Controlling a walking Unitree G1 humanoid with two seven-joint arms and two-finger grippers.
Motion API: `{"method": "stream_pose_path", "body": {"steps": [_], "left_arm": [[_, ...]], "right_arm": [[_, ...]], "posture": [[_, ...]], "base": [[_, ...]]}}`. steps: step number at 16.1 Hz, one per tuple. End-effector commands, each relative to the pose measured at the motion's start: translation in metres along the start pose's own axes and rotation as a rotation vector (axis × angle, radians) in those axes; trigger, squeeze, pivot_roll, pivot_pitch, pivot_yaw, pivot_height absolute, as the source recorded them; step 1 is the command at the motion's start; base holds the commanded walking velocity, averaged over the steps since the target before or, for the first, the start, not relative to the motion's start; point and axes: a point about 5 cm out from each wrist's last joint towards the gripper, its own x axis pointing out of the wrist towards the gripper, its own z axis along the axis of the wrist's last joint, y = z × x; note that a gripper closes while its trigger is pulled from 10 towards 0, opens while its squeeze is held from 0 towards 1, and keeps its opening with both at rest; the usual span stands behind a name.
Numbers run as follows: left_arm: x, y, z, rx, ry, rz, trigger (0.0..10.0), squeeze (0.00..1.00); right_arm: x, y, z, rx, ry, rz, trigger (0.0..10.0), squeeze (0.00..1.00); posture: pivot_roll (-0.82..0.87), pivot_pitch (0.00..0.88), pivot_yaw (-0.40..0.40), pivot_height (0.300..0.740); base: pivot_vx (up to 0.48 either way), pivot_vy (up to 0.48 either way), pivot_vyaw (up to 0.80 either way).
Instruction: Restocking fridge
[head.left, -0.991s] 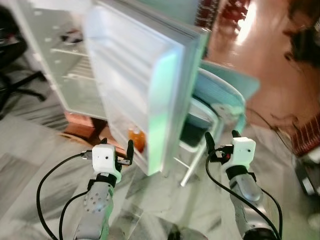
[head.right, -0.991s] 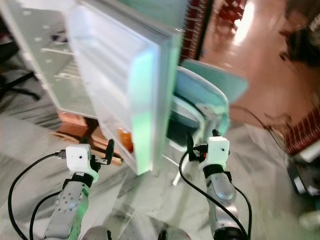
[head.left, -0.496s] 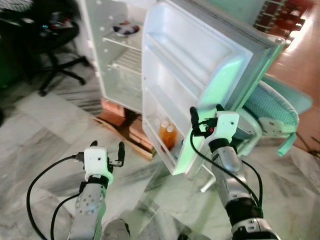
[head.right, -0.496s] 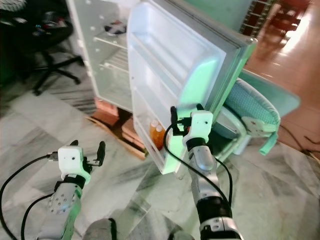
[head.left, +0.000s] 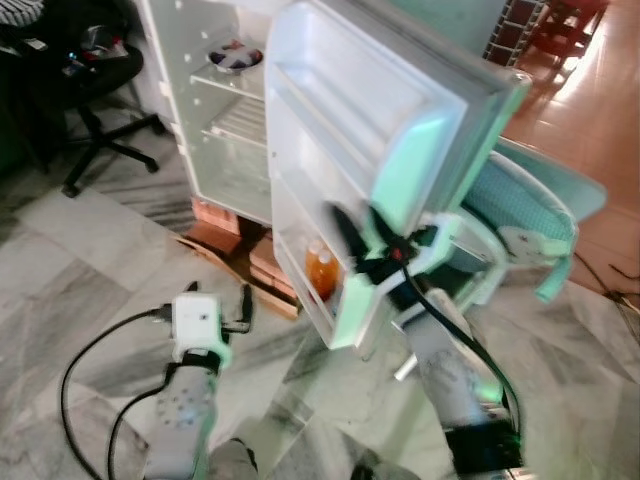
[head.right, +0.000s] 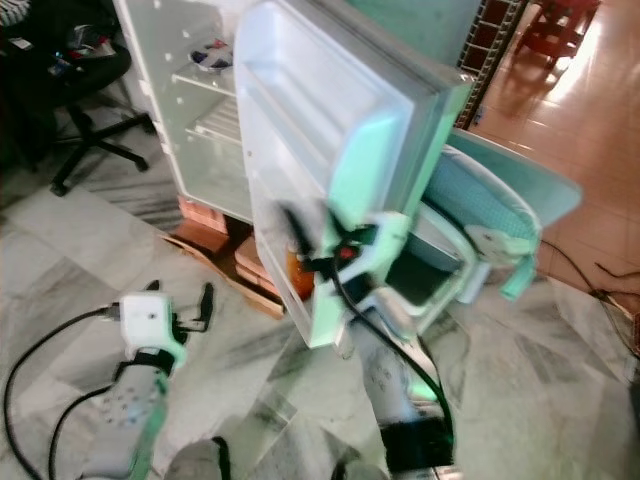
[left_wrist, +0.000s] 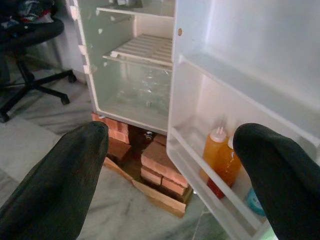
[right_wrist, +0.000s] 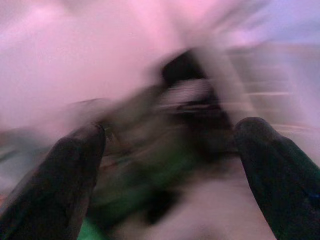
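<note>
A small white fridge (head.left: 222, 130) stands with its door (head.left: 385, 120) swung wide. Two orange bottles (left_wrist: 220, 159) sit in the door's lowest rack, also seen from the head as orange bottles (head.left: 320, 272). My right gripper (head.left: 355, 217) is raised against the door's free edge, just above those bottles, blurred, with its fingers spread and nothing between them. My left gripper (head.left: 220, 296) hangs low over the floor in front of the fridge, open and empty. A dark bowl (head.left: 237, 55) rests on the top shelf inside.
Bricks on a wooden board (head.left: 245, 252) prop up the fridge. A black office chair (head.left: 85, 95) stands to the left, and a teal chair (head.left: 530, 215) sits behind the door. The floor is grey marble (head.left: 80, 260).
My right arm has swung left and up to the door's edge and is blurred by motion. The left arm stays low. The camera shifted slightly.
</note>
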Motion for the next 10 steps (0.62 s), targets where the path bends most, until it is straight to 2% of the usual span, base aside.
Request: {"method": "stream_pose_path", "body": {"steps": [1,2,3,5,6,7,8,9,10], "left_arm": [[-0.002,0.002,-0.004,0.015,0.022,-0.001,10.0,0.0],[-0.002,0.002,-0.004,0.015,0.023,-0.002,10.0,0.0],[-0.002,0.001,-0.004,0.015,0.023,-0.003,10.0,0.0],[-0.001,0.001,-0.004,0.016,0.028,-0.006,10.0,0.0],[-0.001,0.001,-0.004,0.017,0.031,-0.007,10.0,0.0],[-0.001,0.001,-0.004,0.018,0.033,-0.007,10.0,0.0],[-0.001,0.001,-0.004,0.02,0.034,-0.006,10.0,0.0],[-0.001,0.001,-0.004,0.022,0.035,-0.004,10.0,0.0],[-0.001,0.001,-0.004,0.025,0.035,-0.003,10.0,0.0]], "right_arm": [[-0.011,0.008,-0.001,0.036,0.064,0.097,10.0,0.0],[-0.028,0.004,-0.008,0.031,0.171,0.131,10.0,0.0],[-0.036,0.002,-0.011,0.022,0.218,0.139,10.0,0.0],[-0.087,-0.037,-0.037,-0.216,0.649,0.021,10.0,0.0],[-0.099,-0.058,-0.038,-0.296,0.756,-0.111,10.0,0.0],[-0.106,-0.072,-0.036,-0.355,0.813,-0.204,10.0,0.0],[-0.114,-0.093,-0.03,-0.47,0.867,-0.351,10.0,0.0],[-0.12,-0.109,-0.025,-0.562,0.895,-0.475,10.0,0.0],[-0.123,-0.12,-0.017,-0.629,0.88,-0.571,10.0,0.0]], "posture": [[0.15,0.095,-0.053,0.74],[0.15,0.094,-0.054,0.74],[0.15,0.095,-0.053,0.74],[0.14,0.096,-0.053,0.74],[0.14,0.096,-0.052,0.74],[0.14,0.095,-0.052,0.74],[0.14,0.095,-0.052,0.74],[0.14,0.095,-0.052,0.74],[0.14,0.095,-0.052,0.74]], "base": [[0.0,0.0,0.0],[0.0,0.0,0.0],[0.0,0.0,0.0],[0.0,0.0,0.0],[0.0,0.0,0.0],[0.0,0.0,0.0],[0.0,0.0,0.0],[0.0,0.0,0.0],[0.0,0.0,0.0]]}}
